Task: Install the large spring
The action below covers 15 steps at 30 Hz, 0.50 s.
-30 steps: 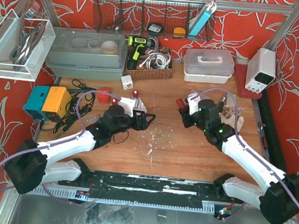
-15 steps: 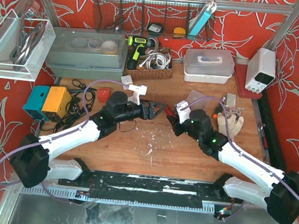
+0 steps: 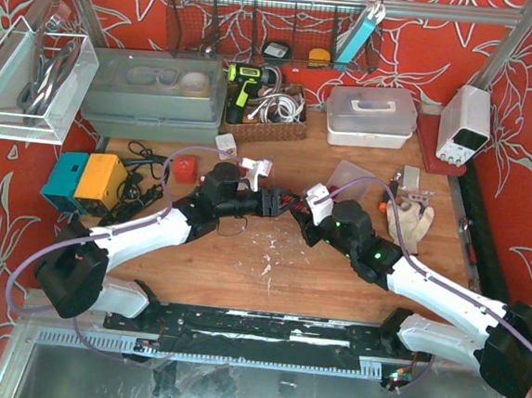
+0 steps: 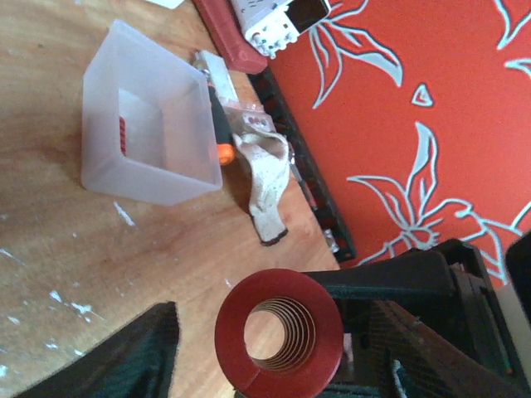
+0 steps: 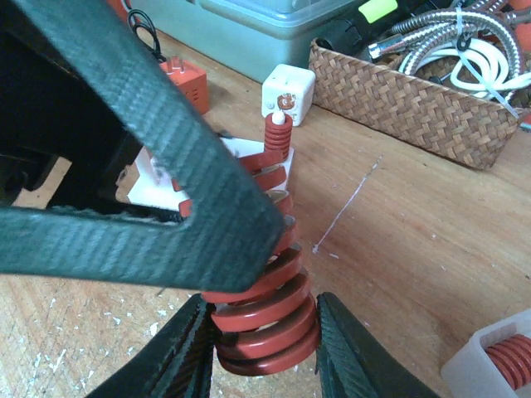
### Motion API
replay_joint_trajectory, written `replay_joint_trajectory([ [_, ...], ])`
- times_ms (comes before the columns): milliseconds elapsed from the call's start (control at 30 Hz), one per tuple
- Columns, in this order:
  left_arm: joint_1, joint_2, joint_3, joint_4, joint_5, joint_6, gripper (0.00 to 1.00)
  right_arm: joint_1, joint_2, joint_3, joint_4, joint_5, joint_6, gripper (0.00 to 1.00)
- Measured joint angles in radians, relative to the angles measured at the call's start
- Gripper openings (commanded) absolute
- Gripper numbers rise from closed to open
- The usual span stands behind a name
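The large red coil spring point(image 3: 290, 203) hung above the wooden bench point(image 3: 334, 275) near its middle, between the tips of the two arms. Its long axis lay roughly level, running left to right across the bench.

The right pincer point(image 3: 305, 212) was clamped on one end. In the right wrist view its black fingers point(image 5: 192, 352) pressed the last coils of the spring point(image 5: 265, 319) from both sides. The rest of the spring pointed away from that camera, toward the left arm.

The left pincer point(image 3: 275, 203) met the other end. In the left wrist view the spring point(image 4: 327, 330) showed end-on, its open mouth facing the camera and its coils receding behind. That pincer's jaws stood apart, one finger point(image 4: 141, 356) on each side of the spring. A gap showed beside the left finger, so it was not gripping.

A translucent plastic tub point(image 4: 178, 170) sat on the bench, well apart from the spring.
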Motion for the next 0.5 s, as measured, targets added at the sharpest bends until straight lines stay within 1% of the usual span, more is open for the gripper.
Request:
replay_joint_trajectory([
  [233,0.000,0.003,0.002,0.003,0.007,-0.024,0.45,0.011,0.000,0.000,0.007,0.004,-0.010,0.02],
  [333,0.000,0.003,0.002,0.003,0.005,-0.027,0.33,0.012,0.002,0.000,0.008,0.003,-0.013,0.03],
  [433,0.003,0.003,0.002,-0.005,-0.008,-0.027,0.18,0.017,0.005,0.000,0.012,0.004,-0.016,0.05],
  [500,0.005,0.003,0.002,-0.006,-0.010,-0.024,0.11,0.018,0.007,0.000,0.014,0.003,-0.020,0.08],
])
